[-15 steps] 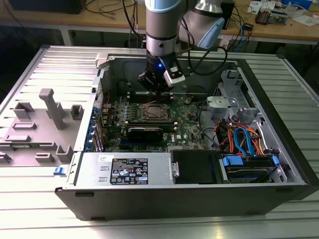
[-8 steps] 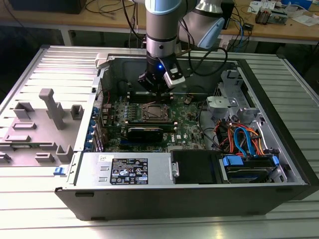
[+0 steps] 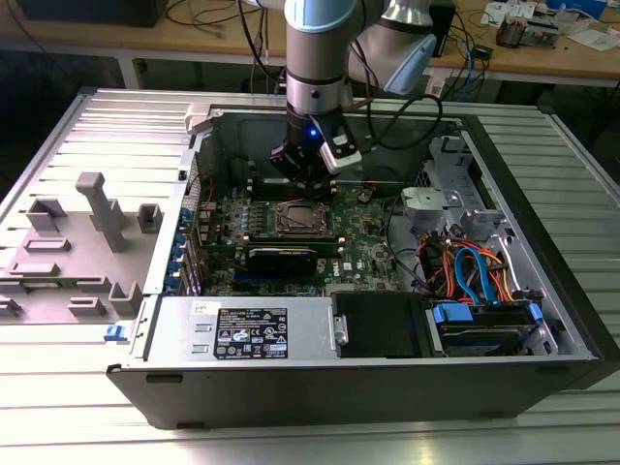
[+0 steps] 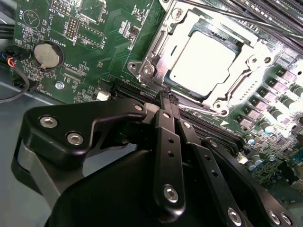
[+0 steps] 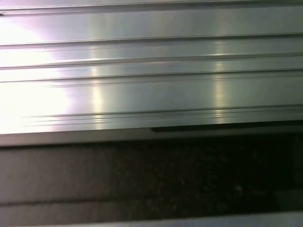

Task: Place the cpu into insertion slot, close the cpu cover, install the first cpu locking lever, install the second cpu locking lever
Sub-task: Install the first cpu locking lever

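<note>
The cpu (image 4: pixel 202 59) lies in its socket on the green motherboard, its pale metal top showing through the window of the cpu cover (image 4: pixel 152 56), which lies flat over it. A thin metal lever rod (image 4: pixel 246 19) runs along one side of the socket. My gripper (image 4: pixel 166 94) is shut, its two black fingers pressed together with nothing seen between them, the tips just off the socket's edge. In the exterior view the gripper (image 3: pixel 305 179) hangs inside the open computer case, just behind the socket (image 3: pixel 299 219).
Case walls (image 3: pixel 523 223) surround the board. Blue and orange cables (image 3: pixel 475 271) and a drive bay fill the exterior view's right, and a labelled power supply (image 3: pixel 252 329) sits in front. Grey fixtures (image 3: pixel 97 208) stand at the left. A coin battery (image 4: pixel 49 55) lies near the socket.
</note>
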